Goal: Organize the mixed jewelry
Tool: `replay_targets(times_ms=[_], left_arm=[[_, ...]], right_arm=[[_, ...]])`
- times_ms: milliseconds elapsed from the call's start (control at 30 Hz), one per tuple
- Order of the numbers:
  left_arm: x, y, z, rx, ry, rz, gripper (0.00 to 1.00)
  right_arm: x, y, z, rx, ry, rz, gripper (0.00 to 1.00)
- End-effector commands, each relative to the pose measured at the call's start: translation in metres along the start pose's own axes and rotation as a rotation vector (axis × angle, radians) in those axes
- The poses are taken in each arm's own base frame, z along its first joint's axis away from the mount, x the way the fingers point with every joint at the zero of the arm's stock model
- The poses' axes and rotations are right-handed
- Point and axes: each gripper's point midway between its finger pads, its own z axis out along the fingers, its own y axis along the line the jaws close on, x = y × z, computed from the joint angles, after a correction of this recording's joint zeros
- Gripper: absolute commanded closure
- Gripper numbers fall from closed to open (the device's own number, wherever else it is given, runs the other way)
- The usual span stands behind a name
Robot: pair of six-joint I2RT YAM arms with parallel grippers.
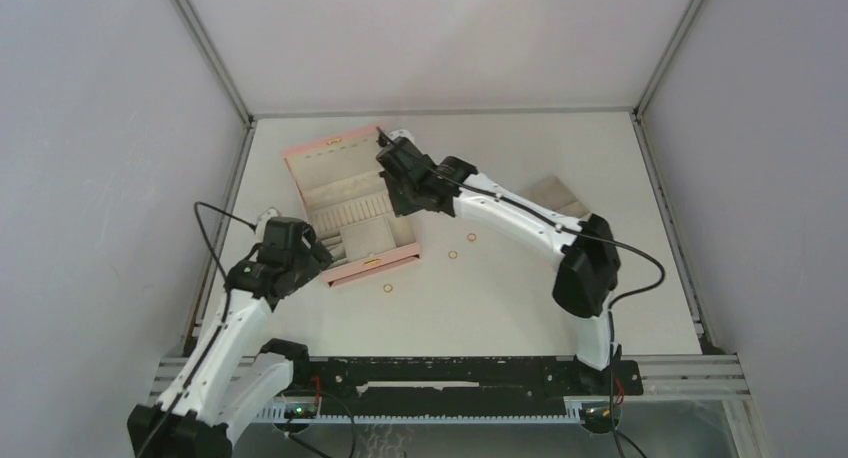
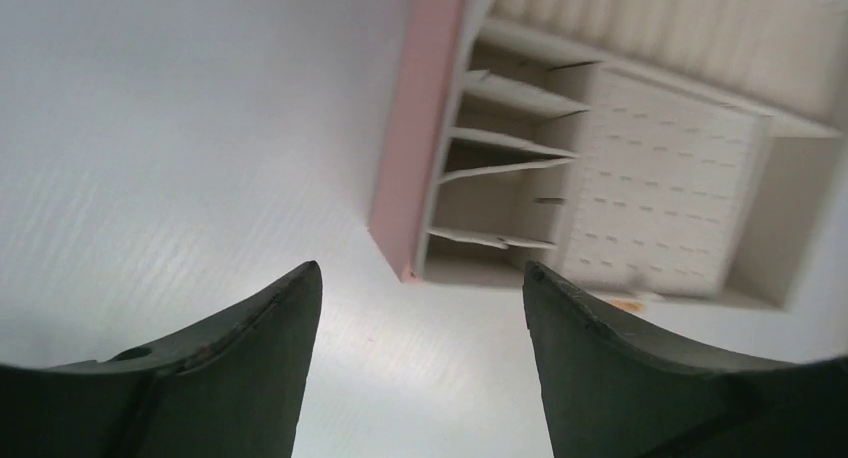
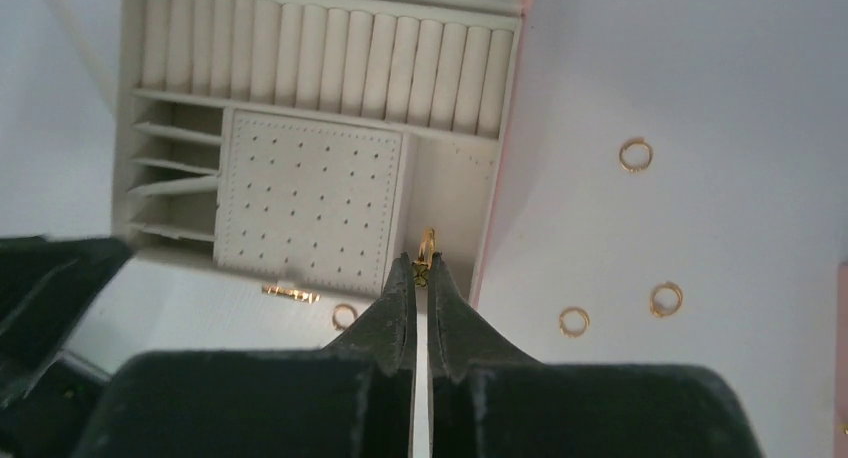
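My right gripper (image 3: 422,263) is shut on one small orange-gold ring (image 3: 427,246), held edge-on at the fingertips above the narrow right compartment (image 3: 455,193) of the beige tray inside the pink box (image 1: 340,210). Several more rings lie on the white table: three right of the box (image 3: 635,155) (image 3: 666,299) (image 3: 574,321) and one in front of it (image 3: 344,316). Three of these show from above (image 1: 471,238) (image 1: 453,254) (image 1: 388,288). My left gripper (image 2: 420,278) is open and empty, low over the table by the box's corner (image 2: 400,263).
The tray has ring rolls (image 3: 330,63), a perforated pad (image 3: 310,203) and small slots (image 3: 175,168). A gold clasp (image 3: 290,294) sits on the box front. Another beige tray (image 1: 555,193) lies at the back right. Enclosure walls ring the table.
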Motion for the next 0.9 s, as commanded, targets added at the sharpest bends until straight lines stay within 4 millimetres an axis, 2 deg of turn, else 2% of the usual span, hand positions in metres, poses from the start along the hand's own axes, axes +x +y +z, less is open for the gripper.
replay_targets(times_ms=[0, 133, 300, 500, 867], left_arm=[[-0.038, -0.020, -0.059, 0.129, -0.113, 0.014, 0.22], [-0.062, -0.020, -0.100, 0.195, -0.235, -0.003, 0.22], [-0.071, -0.014, -0.122, 0.217, -0.305, -0.013, 0.22], [-0.064, -0.011, -0.116, 0.210, -0.284, 0.005, 0.23], [-0.061, -0.014, -0.104, 0.205, -0.266, 0.000, 0.25]], right_arm=[[-0.015, -0.006, 0.014, 0.121, -0.023, -0.021, 1.00], [-0.026, -0.002, 0.042, 0.144, -0.041, -0.031, 1.00], [-0.035, -0.005, 0.072, 0.150, -0.056, -0.039, 1.00], [-0.037, -0.010, 0.098, 0.111, -0.044, -0.024, 1.00], [-0.014, -0.012, 0.131, 0.066, 0.024, 0.000, 1.00]])
